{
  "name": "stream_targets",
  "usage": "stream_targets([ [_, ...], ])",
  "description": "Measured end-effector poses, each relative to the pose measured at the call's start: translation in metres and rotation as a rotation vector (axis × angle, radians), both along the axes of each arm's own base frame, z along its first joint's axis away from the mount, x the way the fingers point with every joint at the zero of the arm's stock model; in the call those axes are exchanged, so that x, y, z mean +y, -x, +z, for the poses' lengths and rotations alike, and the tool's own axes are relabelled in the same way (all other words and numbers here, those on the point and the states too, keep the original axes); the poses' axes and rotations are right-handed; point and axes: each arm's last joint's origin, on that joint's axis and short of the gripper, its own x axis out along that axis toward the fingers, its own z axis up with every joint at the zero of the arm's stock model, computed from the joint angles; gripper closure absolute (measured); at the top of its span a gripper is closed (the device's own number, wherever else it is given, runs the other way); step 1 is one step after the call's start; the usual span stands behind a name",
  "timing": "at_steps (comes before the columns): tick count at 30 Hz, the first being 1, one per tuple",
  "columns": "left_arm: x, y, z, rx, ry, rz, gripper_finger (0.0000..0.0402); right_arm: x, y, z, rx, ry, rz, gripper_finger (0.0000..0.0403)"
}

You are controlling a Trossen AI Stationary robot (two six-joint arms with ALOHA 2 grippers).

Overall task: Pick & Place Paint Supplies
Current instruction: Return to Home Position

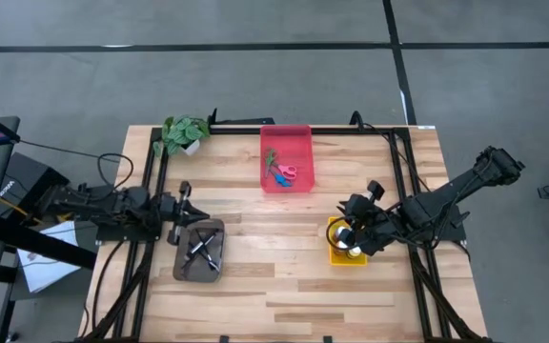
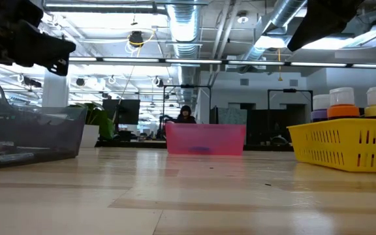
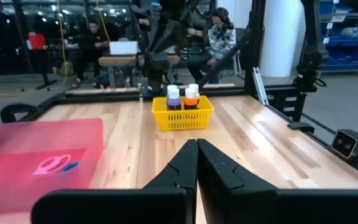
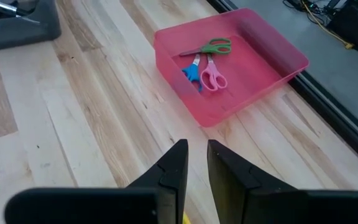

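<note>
the left end effector (image 3: pixel 197 148) has its two fingers pressed together at the tips and carries nothing. close beside it, lower on the table (image 1: pixel 284 286), sits the grey tray (image 1: pixel 219 272), with the dark-handled brushes (image 1: pixel 201 248) lying crossed inside. i judge that this arm has nothing more to bring there and hangs above only to be clear of the tray. on its other side, a little further off, stands the small potted plant (image 1: pixel 184 131), which is not part of the work. far ahead of this end effector, across the table, is the yellow basket (image 3: pixel 182 119). the paint bottles (image 3: pixel 191 99) stand upright in it with caps up, probably so that they cannot roll or leak.

the right end effector (image 4: pixel 196 149) hovers almost over that basket. its fingers are parallel with a narrow gap between them, and nothing is in the gap. ahead of it and well apart lies the pink tray (image 4: pixel 229 112). in it the green scissors (image 4: pixel 213 46), the blue scissors (image 4: pixel 191 73) and the pink scissors (image 4: pixel 214 78) lie flat and close together. each kind of supply has its own container, which seems to be the reason for this placing. no supply shows loose on the table.
</note>
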Motion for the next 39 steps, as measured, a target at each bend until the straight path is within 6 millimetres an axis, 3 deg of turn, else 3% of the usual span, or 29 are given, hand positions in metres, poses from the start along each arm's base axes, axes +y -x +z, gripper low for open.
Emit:
stream_targets([
  [9, 0.0, 0.0, 0.003, -0.034, -0.064, 0.076, 0.0402, 0.0, 0.0, 0.0, 0.005, 0.005, 0.007, 0.0346],
  [14, 0.0, 0.0, 0.003, -0.03, 0.016, 0.077, 0.04, -0.002, -0.003, 0.002, 0.013, 0.067, 0.032, 0.0349],
  [21, 0.0, 0.0, 0.003, -0.031, 0.027, 0.076, 0.04, -0.009, -0.031, 0.019, -0.061, 0.198, 0.198, 0.0397],
  [30, 0.0, 0.0, 0.003, -0.033, 0.028, 0.076, 0.04, -0.057, -0.078, 0.049, -0.374, 0.108, 0.603, 0.04],
  [34, 0.0, 0.0, 0.003, -0.031, 0.028, 0.075, 0.04, -0.081, -0.094, 0.045, -0.458, 0.054, 0.721, 0.0401],
  [39, 0.0, -0.001, 0.003, -0.031, 0.028, 0.076, 0.04, -0.107, -0.113, 0.02, -0.416, -0.053, 0.735, 0.0402],
])
